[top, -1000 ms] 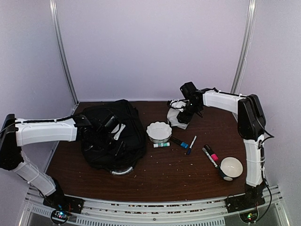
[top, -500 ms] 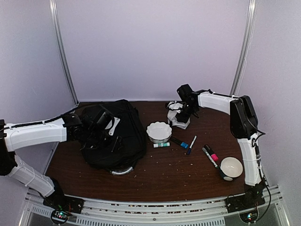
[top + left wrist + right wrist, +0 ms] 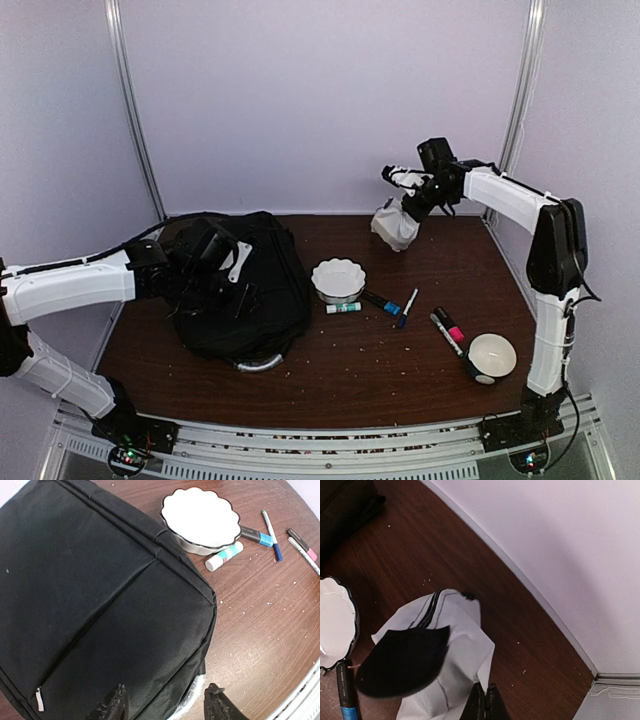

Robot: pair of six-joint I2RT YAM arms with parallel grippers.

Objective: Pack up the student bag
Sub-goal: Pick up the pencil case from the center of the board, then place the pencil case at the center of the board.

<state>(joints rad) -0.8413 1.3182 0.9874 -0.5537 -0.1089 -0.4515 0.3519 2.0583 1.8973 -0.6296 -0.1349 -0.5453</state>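
Your right gripper [image 3: 410, 203] is raised near the back wall. Its jaws are pinched together on the top edge of a white pouch [image 3: 395, 226], which hangs below them. In the wrist view the jaws are cut off by the bottom of the picture, and the dark patch on the pouch's front is too blurred to read. From above you cannot tell whether the pouch's bottom touches the table [image 3: 350, 375] or hangs free.

The student bag [image 3: 270, 295] lies at the left of the table, and your left arm reaches over it and hides part of its top. Your left gripper [image 3: 165, 707] sits above the bag's edge with its jaws wide apart, gripping nothing you can see. Only their tips show, and whether they touch the fabric is unclear. A bit of the bag's silvery handle [image 3: 260, 365] peeps out at its near edge.

A scalloped white bowl [image 3: 338, 279] stands just beside the bag. A glue stick [image 3: 343, 308] and several pens [image 3: 405, 304] lie near it. A round white bowl [image 3: 492, 354] sits by the right arm's base.
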